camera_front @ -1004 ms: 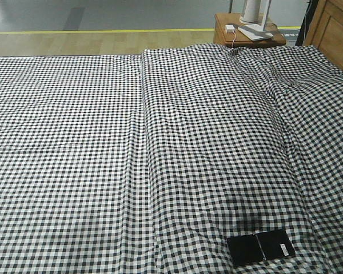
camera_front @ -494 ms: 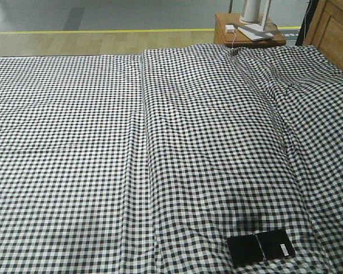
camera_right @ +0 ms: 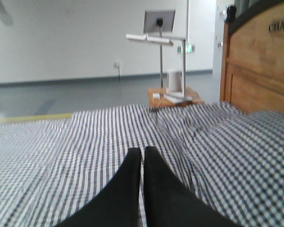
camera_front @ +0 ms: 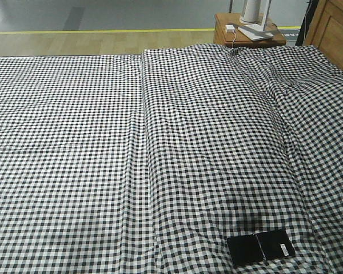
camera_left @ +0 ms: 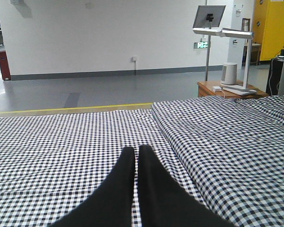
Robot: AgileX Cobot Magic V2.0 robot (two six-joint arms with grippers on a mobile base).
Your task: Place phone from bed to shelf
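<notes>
My left gripper point(camera_left: 136, 153) has its two black fingers pressed together with nothing between them, positioned low over the bed point(camera_left: 61, 142). My right gripper point(camera_right: 142, 153) is likewise clamped on nothing, above the checked sheet point(camera_right: 85, 142). The phone point(camera_front: 260, 247) lies flat on the bed near the lower right of the front view, top face fully exposed, with a white sticker point(camera_front: 284, 249) on its right half. Neither wrist view shows it. Shallow wrinkles surround it, and a long raised fold point(camera_front: 146, 148) runs down the sheet to its left. Past the far edge stands a brown bedside table point(camera_front: 226, 34) carrying a white cylindrical device point(camera_left: 228, 73). A wooden headboard point(camera_right: 255, 66) rises at the right.
</notes>
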